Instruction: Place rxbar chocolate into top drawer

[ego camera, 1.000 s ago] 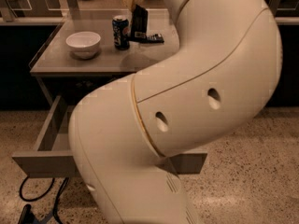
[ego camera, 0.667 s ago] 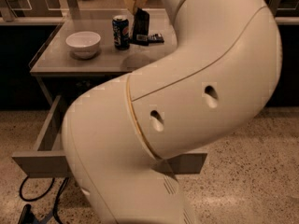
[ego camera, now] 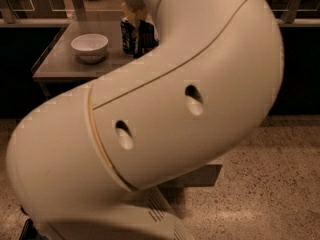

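Camera view is now about half filled by the big white arm point(ego camera: 190, 99). It has been swung lower and more to the left than a second ago, so the open top drawer point(ego camera: 202, 175) is nearly all hidden. Only a bit of its grey front is seen, far below the soda can point(ego camera: 128, 34). The gripper point(ego camera: 131, 8) has been brought down a little and is seen just above the soda can. The chocolate bar point(ego camera: 145, 38) is seen held upright above the table point(ego camera: 60, 66), just right of the soda can. How far the gripper is open cannot be told, but the bar is held in it. It is judged that the bar is only now being carried, so nothing has been put away yet. A white bowl point(ego camera: 90, 53) is set to the left of the soda can, and nothing is seen in it. What lies inside the drawer cannot be seen.
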